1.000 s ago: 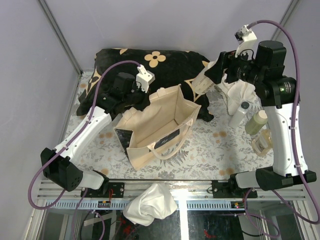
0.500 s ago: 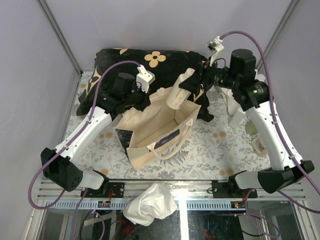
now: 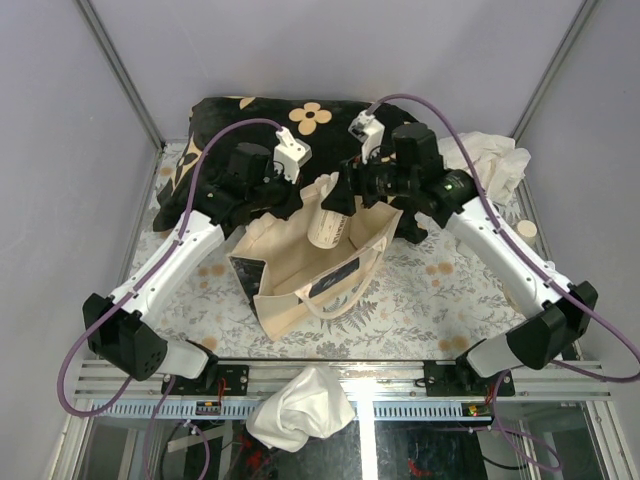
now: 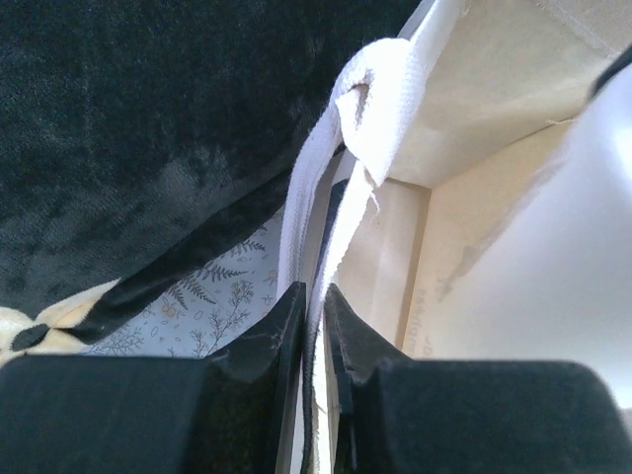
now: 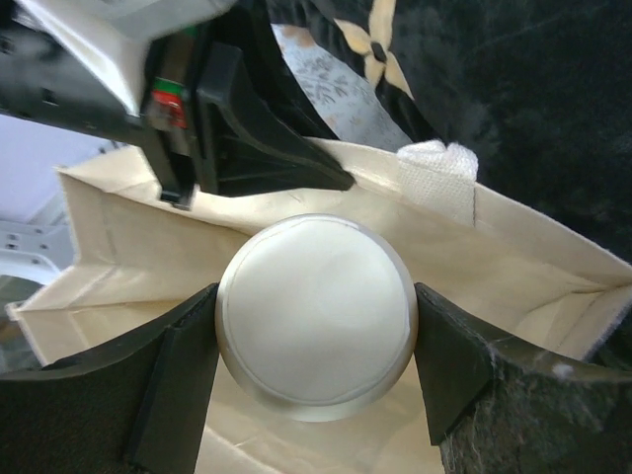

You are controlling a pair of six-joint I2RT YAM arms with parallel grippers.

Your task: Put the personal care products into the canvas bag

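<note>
The cream canvas bag [image 3: 300, 270] stands open on the patterned table cover. My left gripper [image 3: 283, 196] is shut on the bag's far rim by its white handle strap [image 4: 341, 148], holding the mouth open; in the left wrist view [image 4: 314, 306] the fabric edge runs between the jaws. My right gripper [image 3: 341, 194] is shut on the top of a white bottle [image 3: 324, 218] that hangs upright over the bag's mouth. In the right wrist view the bottle's round pale cap [image 5: 314, 316] sits between the fingers [image 5: 449, 365], with the bag's inside [image 5: 513, 272] below. One more bottle cap [image 3: 524, 229] shows at the right; the other bottles are hidden.
A black cushion with tan flowers [image 3: 300, 118] lies behind the bag. A white cloth [image 3: 492, 160] sits at the back right, another [image 3: 300, 408] hangs over the front rail. Grey walls close in the left, back and right sides.
My right arm has swung left from the right side of the table, carrying the white bottle to a spot over the bag's mouth. The left arm has not moved.
</note>
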